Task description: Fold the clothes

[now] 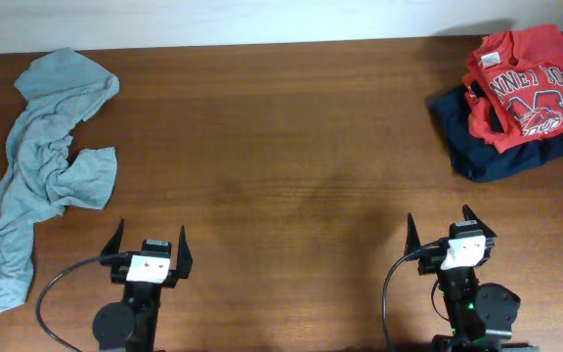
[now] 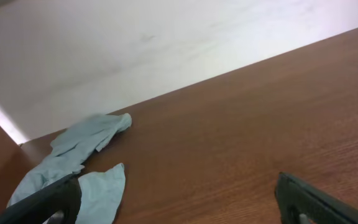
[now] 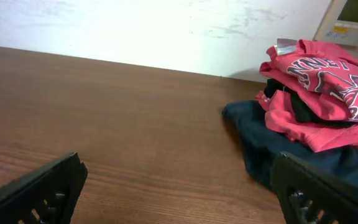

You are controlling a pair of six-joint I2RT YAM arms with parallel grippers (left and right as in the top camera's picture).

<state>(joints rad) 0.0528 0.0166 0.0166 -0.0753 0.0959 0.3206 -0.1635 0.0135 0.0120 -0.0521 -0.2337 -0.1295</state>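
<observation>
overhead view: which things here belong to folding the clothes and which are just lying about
For the job:
pale grey-blue shirt, crumpled at left
orange-red T-shirt, piled on the navy garment at right

Not part of it:
wooden table
beige wall unit, seen only from the right wrist

Light is soft and even, from above. No hard glare on the table (image 1: 291,147), only a mild sheen midway ahead of both finger pairs. Overhead view is sharp, with weak shadows along the edges of the grey-blue shirt (image 1: 37,176).
Left wrist view: wall (image 2: 135,43) beyond the left fingers (image 2: 45,202) is blown out near white. Bright strip far left, maybe a reflection. Those fingers are dark, soft and out of focus.
Right wrist view: right fingers (image 3: 42,186) blurred too. Red T-shirt (image 3: 322,81) ahead-right is in focus, lettering readable. Slight grain.
</observation>
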